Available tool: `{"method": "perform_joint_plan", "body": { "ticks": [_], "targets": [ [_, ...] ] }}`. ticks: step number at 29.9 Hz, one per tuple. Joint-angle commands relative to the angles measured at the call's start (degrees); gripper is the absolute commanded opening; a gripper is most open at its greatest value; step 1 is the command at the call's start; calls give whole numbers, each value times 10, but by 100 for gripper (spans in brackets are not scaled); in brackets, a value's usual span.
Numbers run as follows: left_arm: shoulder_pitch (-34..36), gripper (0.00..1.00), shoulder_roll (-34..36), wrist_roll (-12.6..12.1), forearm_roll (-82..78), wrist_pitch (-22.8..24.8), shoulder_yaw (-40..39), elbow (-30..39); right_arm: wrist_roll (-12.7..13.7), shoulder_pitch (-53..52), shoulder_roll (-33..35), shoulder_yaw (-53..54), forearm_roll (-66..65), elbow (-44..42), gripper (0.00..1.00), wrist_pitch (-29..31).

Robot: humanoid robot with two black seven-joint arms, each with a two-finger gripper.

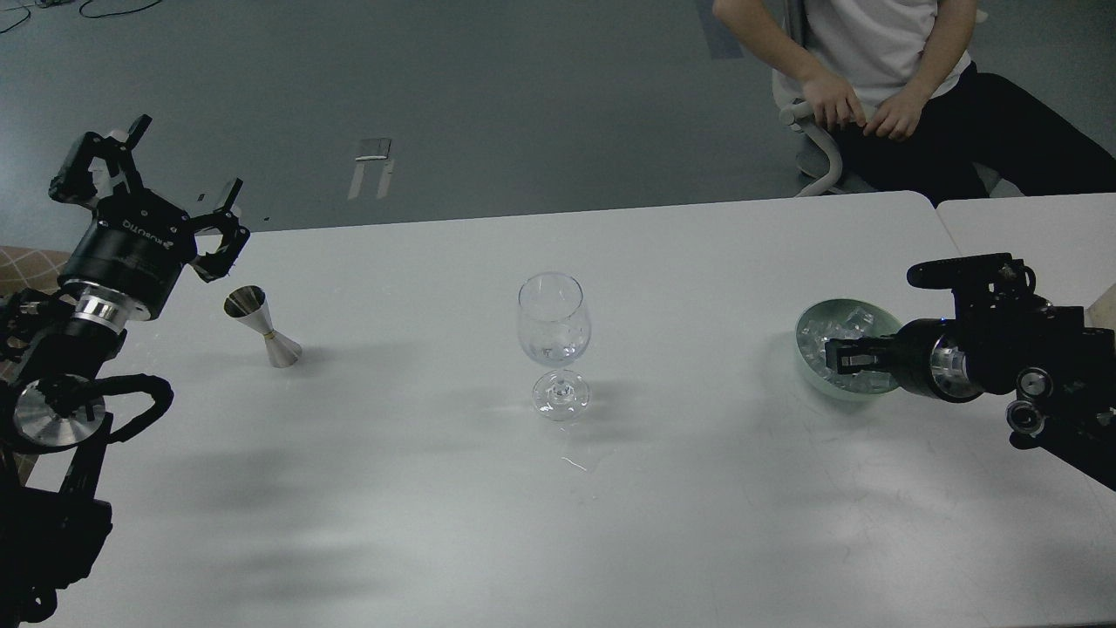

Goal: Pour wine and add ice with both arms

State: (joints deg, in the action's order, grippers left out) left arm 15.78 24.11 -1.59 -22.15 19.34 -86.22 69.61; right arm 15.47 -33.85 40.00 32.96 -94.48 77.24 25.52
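A clear stemmed wine glass (554,327) stands upright at the table's middle, with nothing in its bowl. A pale green bowl (806,371) at the right holds several small clear ice cubes (826,329). My right gripper (844,358) reaches in from the right and sits low over the ice; it is dark and its fingers cannot be told apart. My left gripper (159,187) is wide open and empty, raised above the table's far left edge, just behind a small steel jigger (262,327).
A person in a white shirt (881,61) sits on a chair beyond the far right of the white table (436,488). A second table (1037,231) adjoins at the right. A few water drops (575,462) lie in front of the glass.
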Motion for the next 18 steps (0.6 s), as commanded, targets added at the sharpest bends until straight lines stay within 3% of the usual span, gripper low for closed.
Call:
{"method": "perform_joint_plan", "body": {
  "ticks": [1,11,18],
  "targets": [
    [0,97,0,0,0,0,0,0,0,-1,1,0,1,0,16,2],
    [1,97,1,0,0,1,0,0,0,-3,8,1,5,16,15,3],
    [3,97,3,0,0,0,-1,2,-1,-2,55,34,8,84,15,3]
  ]
}}
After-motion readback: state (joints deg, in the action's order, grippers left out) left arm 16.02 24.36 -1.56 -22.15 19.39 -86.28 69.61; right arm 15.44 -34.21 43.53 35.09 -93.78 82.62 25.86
